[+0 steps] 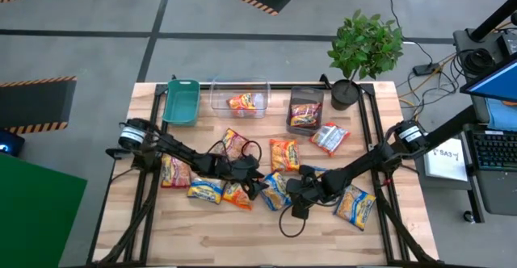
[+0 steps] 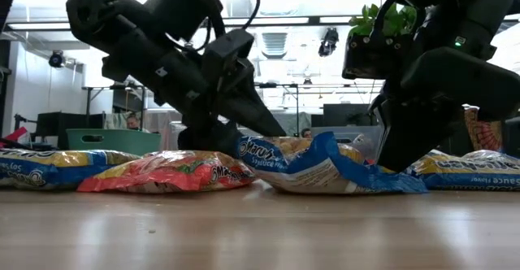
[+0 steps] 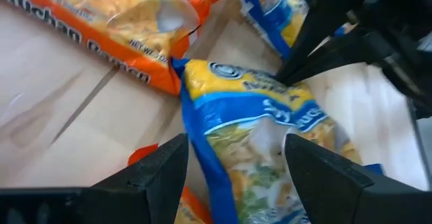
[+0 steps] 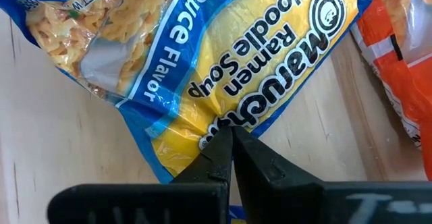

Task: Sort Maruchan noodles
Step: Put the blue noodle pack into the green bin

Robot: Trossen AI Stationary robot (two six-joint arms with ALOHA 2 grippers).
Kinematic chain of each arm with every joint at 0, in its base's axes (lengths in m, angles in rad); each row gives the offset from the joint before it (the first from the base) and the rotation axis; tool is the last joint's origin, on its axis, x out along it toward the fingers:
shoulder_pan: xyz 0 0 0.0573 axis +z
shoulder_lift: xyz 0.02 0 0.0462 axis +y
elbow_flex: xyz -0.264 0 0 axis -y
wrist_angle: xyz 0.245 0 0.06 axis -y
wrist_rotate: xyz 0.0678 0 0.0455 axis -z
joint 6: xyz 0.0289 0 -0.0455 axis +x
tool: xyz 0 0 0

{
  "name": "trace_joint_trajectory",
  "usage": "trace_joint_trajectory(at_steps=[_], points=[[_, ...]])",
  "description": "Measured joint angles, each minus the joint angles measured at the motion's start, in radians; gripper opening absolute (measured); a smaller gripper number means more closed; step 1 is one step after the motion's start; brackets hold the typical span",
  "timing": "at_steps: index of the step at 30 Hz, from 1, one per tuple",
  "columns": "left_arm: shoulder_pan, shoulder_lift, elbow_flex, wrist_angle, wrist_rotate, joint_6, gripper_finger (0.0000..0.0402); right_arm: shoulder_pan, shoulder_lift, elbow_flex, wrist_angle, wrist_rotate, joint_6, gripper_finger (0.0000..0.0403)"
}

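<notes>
Two dark arms met over the middle of the wooden table (image 1: 242, 236), where most of the Maruchan noodles lay scattered. The left gripper (image 1: 257, 189) reached in from the left and hovered low over a blue-and-yellow packet (image 3: 256, 143); its fingers (image 3: 158, 173) stood wide apart on either side of that packet, not closed on it. An orange packet (image 3: 115, 28) lay just beside it on the wood. The right gripper (image 4: 231, 158) came in from the right, and its fingers were pressed together with the edge of that same blue-and-yellow packet (image 4: 223, 55) pinched between their tips. In the high view that gripper sat near the table's centre, close to the left one.

Other packets lay around them: one blue-and-yellow packet (image 1: 205, 190) and a red one (image 1: 174, 171) to the left, an orange one (image 1: 283, 154) just beyond the grippers, a blue-and-yellow one (image 1: 355, 206) to the near right, and a red packet (image 1: 329, 137) farther off to the right. Along the far edge stood three bins in a row: a teal bin (image 1: 181, 101) on the left, a clear bin (image 1: 239, 96) holding an orange packet in the middle, and a grey bin (image 1: 306, 111) holding a dark red packet on the right. A potted plant (image 1: 363, 50) stood at the far right corner.
</notes>
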Motion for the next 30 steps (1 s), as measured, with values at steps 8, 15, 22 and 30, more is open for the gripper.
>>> trace_joint_trajectory(at_steps=[8,15,22,30], points=[[-0.003,0.059,0.059,-0.001,0.047,-0.003,0.0229,0.000,0.000,-0.001,0.003,0.000,-0.001,0.0008],[-0.016,0.103,0.098,-0.002,0.083,0.014,0.0218,0.000,0.001,-0.001,0.004,0.007,0.000,0.0008],[-0.022,0.104,0.108,-0.009,0.086,0.053,0.0120,0.000,-0.002,-0.001,0.005,0.016,0.000,0.0008],[-0.022,0.097,0.109,-0.006,0.099,0.079,0.0012,-0.001,-0.072,-0.007,-0.021,0.014,-0.007,0.0008]])
